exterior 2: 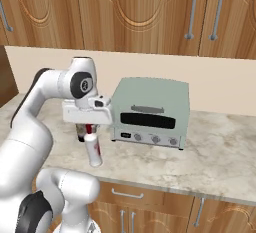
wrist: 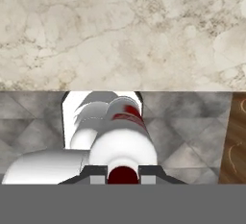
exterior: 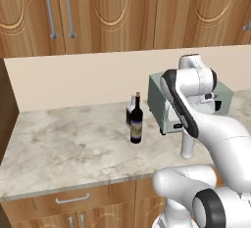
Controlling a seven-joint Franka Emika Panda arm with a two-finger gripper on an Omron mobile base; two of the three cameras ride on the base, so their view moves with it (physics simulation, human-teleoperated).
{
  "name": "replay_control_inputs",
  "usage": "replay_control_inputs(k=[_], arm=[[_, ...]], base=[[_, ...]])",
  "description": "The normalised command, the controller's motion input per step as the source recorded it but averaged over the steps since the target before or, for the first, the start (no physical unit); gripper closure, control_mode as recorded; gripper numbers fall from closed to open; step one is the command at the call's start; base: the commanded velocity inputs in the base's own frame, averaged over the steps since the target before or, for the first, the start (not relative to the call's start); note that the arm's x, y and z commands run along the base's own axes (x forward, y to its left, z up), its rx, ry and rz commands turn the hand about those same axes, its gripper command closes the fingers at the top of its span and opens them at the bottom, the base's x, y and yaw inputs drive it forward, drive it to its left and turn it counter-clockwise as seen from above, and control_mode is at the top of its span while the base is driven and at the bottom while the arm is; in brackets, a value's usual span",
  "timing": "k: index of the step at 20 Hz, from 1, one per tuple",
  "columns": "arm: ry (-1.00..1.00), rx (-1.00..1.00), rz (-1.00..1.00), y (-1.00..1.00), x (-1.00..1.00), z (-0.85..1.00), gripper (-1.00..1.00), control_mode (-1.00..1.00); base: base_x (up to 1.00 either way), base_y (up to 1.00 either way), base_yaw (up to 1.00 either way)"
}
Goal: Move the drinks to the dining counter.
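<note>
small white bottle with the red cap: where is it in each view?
Left base view: the small white bottle hangs right of centre, below the arm, right of the wine bottle.
Right base view: lower left, tilted, under the gripper, left of the toaster oven.
Hand view: bottom centre, seen end-on, red cap nearest the camera.
Shared landmark: the marble worktop, in all three.

wine bottle [exterior: 136, 122] label blank at this size, toaster oven [exterior 2: 150, 112] panel unreadable
</note>
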Motion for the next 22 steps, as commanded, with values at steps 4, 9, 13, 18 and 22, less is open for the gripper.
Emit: replay_control_inputs(k=[4,9,13,18,22], arm=[[0.0,0.0,0.0,0.03,0.0,0.14,1.0,-1.0],[0.0,0.0,0.0,0.0,0.11,0.17,1.0,-1.0],[0.0,0.0,0.0,0.0,0.04,0.04,1.0,1.0],[0.0,0.0,0.0,0.0,0.0,0.0,1.0,1.0],[0.0,0.0,0.0,0.0,0.0,0.0,1.0,1.0]], base=[[0.0,0.0,0.0],[0.0,0.0,0.0],[0.0,0.0,0.0],[-0.46,-0.3,-0.18],[-0.91,-0.58,-0.52]])
